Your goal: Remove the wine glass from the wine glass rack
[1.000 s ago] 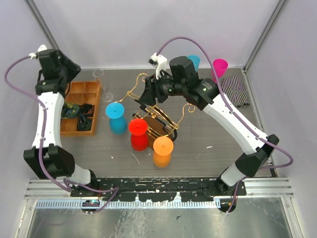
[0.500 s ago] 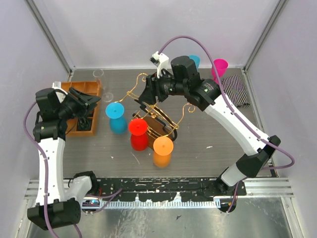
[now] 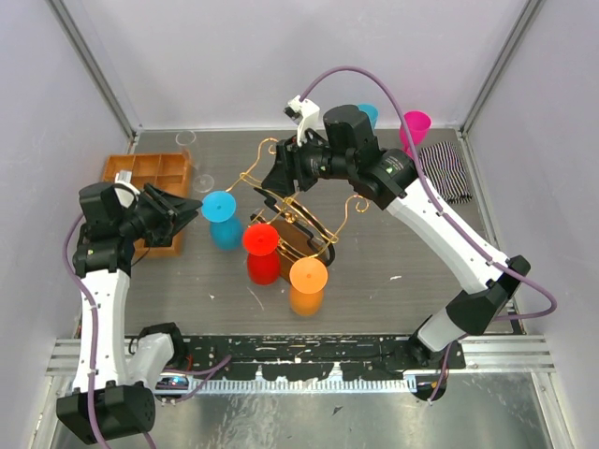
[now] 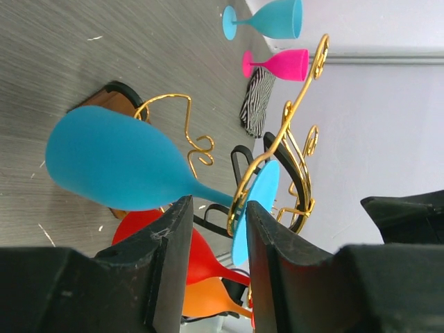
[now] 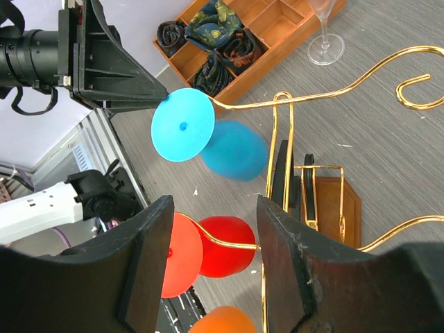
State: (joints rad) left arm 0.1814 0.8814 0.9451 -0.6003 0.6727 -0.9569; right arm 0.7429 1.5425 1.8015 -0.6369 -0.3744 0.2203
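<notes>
Lilac walls (image 3: pixel 234 56) enclose grey tabletop (image 3: pixel 384 295) bearing rack (image 3: pixel 293 239).

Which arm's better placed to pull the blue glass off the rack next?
Left. The left gripper is open, level with the blue wine glass and lined up on its stem. The right gripper is open over the top wires of the wine glass rack.

Blue wine glass (image 3: pixel 218 207) hung inverted (foot up), gold rack (image 3: pixel 292 243) upright
</notes>
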